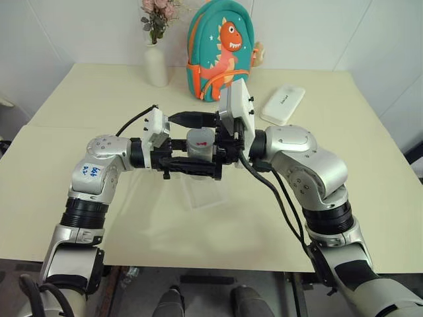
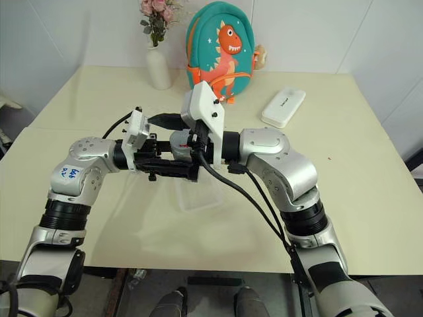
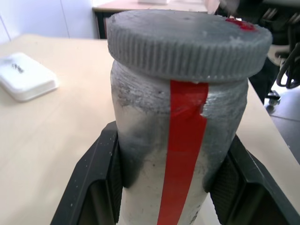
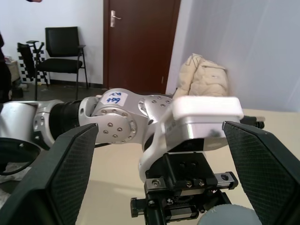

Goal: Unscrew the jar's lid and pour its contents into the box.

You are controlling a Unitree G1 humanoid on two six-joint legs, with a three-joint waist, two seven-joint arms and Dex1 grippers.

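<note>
The jar [image 3: 140, 154], greyish with a red tape stripe, is held above the table with my left gripper [image 3: 173, 136] shut on its body. Its grey ribbed lid [image 3: 187, 42] sits on top, and from above it shows between the two hands [image 1: 198, 139]. My right gripper [image 4: 159, 129] reaches in from the opposite side and is open. Its fingers [image 4: 70, 168] stand wide on either side of the lid's rim [image 4: 229, 218], apart from it. The clear box [image 1: 206, 193] lies on the table just below and in front of the hands. The contents are hidden inside the jar.
At the back of the cream table [image 1: 79, 191] stand a white flower vase [image 1: 156, 65] and a teal dinosaur backpack [image 1: 221, 53]. A white oblong case [image 1: 283, 104] lies to the back right. Black cables hang from my right arm over the near table edge.
</note>
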